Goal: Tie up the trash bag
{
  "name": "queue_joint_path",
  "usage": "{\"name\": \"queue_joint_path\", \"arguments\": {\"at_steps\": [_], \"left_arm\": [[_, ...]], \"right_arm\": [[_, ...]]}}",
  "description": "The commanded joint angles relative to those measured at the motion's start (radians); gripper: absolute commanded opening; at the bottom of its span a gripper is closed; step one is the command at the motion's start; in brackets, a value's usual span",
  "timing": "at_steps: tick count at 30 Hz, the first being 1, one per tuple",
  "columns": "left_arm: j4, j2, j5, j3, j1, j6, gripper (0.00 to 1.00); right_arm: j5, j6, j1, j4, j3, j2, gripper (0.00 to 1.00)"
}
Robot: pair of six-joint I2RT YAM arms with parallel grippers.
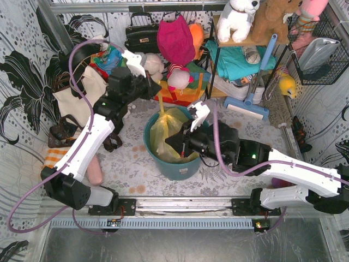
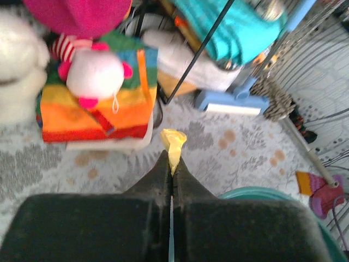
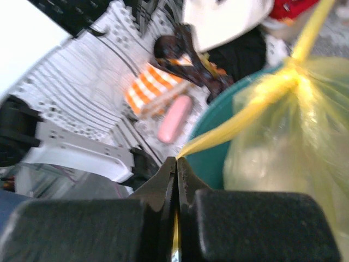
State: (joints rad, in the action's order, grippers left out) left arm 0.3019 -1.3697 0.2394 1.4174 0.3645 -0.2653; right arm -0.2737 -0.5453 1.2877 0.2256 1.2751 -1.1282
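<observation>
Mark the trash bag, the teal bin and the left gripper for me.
trash bag (image 1: 166, 132), top external view, translucent yellow body.
teal bin (image 1: 180, 169), top external view, near outer wall.
left gripper (image 2: 172, 162), left wrist view, between closed fingertips pinching the bag's strip.

The top view is bright and clear. Light falls evenly from above, and the shadows on the table (image 1: 131, 164) are soft and pale. The metal sheet (image 1: 180, 243) at the near edge has a dull shine. The left wrist view is fuzzy, and the white toy (image 2: 95, 73) has no sharp edges. The right wrist view is the most smeared. There the trash bag (image 3: 283, 147) glows with light coming through it, and the white shape (image 3: 223, 19) on top is washed out.
</observation>
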Motion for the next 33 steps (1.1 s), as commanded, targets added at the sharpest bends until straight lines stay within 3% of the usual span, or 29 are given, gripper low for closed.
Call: {"name": "queue_joint_path", "arguments": {"at_steps": [1, 9, 13, 17, 19, 21, 28, 33], "left_arm": [[-0.018, -0.018, -0.043, 0.087, 0.001, 0.044, 0.0], [-0.12, -0.068, -0.045, -0.148, -0.002, 0.008, 0.0], [-0.129, -0.079, -0.03, -0.161, -0.002, 0.0, 0.0], [-0.108, -0.074, -0.027, -0.132, -0.002, 0.009, 0.0], [-0.096, -0.073, -0.02, -0.124, -0.002, 0.009, 0.0], [-0.097, -0.069, -0.019, -0.129, -0.001, 0.009, 0.0], [-0.105, -0.067, -0.002, -0.147, -0.001, -0.001, 0.0], [-0.107, -0.059, 0.005, -0.142, -0.002, -0.004, 0.0]], "right_arm": [[0.152, 0.043, -0.002, -0.143, 0.017, 0.066, 0.0], [0.293, -0.165, -0.002, -0.363, -0.385, 0.207, 0.0], [0.324, -0.15, 0.005, -0.351, -0.366, 0.203, 0.0], [0.209, -0.145, 0.005, -0.219, -0.276, 0.19, 0.01], [0.129, -0.132, 0.005, -0.143, -0.225, 0.169, 0.19], [0.086, -0.136, 0.005, -0.097, -0.196, 0.151, 0.31], [-0.083, -0.341, 0.004, 0.064, -0.135, 0.111, 0.54], [-0.104, -0.41, -0.004, 0.14, -0.088, 0.046, 0.63]]}}
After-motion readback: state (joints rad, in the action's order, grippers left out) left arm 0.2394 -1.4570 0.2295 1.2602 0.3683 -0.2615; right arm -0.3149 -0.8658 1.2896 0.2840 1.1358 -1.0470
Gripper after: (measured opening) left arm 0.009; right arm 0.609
